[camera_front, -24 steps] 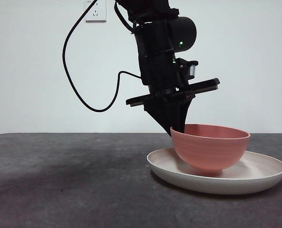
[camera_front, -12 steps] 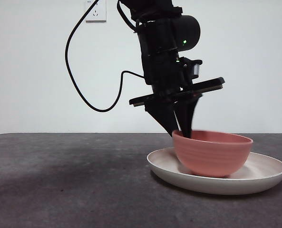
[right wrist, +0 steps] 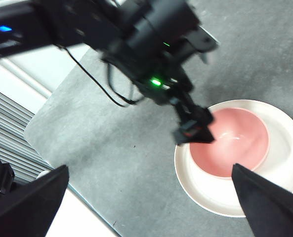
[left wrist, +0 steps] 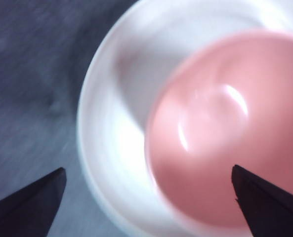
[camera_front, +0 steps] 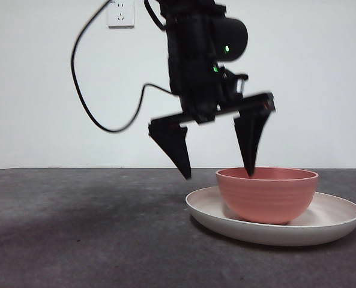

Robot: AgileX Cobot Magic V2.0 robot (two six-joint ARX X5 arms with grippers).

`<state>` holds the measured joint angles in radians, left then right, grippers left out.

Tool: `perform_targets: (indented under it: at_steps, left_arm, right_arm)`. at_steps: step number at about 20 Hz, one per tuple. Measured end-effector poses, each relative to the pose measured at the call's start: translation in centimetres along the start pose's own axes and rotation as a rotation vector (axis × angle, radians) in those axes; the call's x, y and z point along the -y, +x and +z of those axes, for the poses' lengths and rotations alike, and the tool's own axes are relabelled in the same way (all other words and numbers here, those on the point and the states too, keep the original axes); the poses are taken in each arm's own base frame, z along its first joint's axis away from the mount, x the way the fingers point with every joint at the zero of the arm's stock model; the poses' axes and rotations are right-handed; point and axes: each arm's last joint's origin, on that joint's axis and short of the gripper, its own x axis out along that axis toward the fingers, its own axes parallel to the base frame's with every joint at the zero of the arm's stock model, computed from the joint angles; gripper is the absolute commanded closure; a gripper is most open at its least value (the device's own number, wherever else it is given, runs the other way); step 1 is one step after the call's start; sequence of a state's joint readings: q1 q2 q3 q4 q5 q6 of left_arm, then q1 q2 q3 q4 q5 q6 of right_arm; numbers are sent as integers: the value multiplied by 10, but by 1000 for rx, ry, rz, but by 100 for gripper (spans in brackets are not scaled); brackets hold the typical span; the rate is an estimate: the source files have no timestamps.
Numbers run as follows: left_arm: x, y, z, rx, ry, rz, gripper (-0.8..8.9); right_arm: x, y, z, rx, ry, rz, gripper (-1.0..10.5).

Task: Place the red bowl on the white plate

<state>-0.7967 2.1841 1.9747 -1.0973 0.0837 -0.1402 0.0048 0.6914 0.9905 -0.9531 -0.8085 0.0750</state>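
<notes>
Left gripper [camera_front: 217, 174]: jaws spread wide, holding nothing, straddling the bowl's [camera_front: 267, 194] near rim at its 9 o'clock, bowl seated upright inside the plate [camera_front: 340, 221], off-centre; right gripper [right wrist: 151, 202] wide, well apart, the farther arm.

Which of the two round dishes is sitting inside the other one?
The red bowl. It is small, deep and pink, and it sits in the white plate, which is wide, shallow and lies flat on the table.

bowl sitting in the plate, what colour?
Salmon-pink, matte, with faint horizontal ridges on the side of the red bowl. Clearest in the front view.
</notes>
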Motion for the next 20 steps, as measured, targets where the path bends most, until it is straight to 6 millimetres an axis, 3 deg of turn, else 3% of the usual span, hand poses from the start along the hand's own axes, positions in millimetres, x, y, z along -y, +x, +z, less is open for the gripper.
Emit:
perform_targets:
  at_steps: [7,13,17,20]
  left_arm:
    - [5,-113,-33,121,68,-13,242]
    - [5,-218,-98,259,146,-20,251]
    - [3,-260,-133,356,205,-23,252]
    - [5,-285,-159,425,245,-144,252]
  right_arm:
    - [0,0,0,0,0,0,388]
    - [0,0,0,0,0,0,388]
    - [0,0,0,0,0,0,388]
    - [0,0,0,0,0,0,388]
